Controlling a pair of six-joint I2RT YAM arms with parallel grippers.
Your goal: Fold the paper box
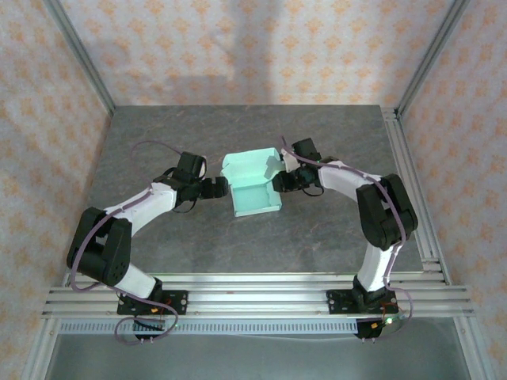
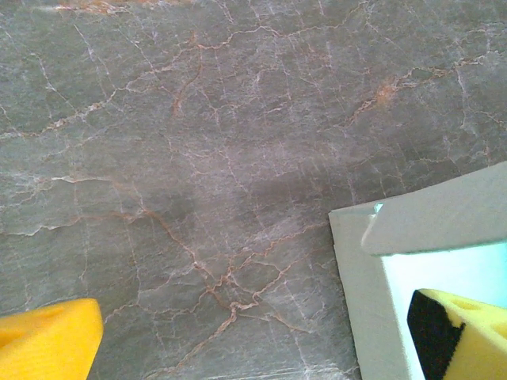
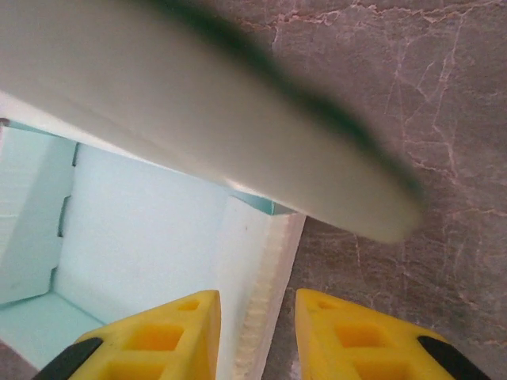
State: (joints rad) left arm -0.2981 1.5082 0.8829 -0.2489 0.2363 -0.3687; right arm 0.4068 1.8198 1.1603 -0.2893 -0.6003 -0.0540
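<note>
at centre, left gripper (image 2: pixel 253 342) spread; right gripper (image 3: pixel 258 332) straddles paper box (image 1: pixel 255 195) wall, grip unclear.

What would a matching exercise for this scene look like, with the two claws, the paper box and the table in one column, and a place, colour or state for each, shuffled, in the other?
Things:
1. left claw
2. right claw
3. paper box
4. table

Descriptions:
A. grey stone pattern with pale veins
B. astride the right wall of the paper box, one finger inside, one outside
C. pale mint, its lid flap standing at the far side
D. wide open at the left wall of the paper box

Pairs: 1-D, 2-B, 3-C, 4-A
</note>
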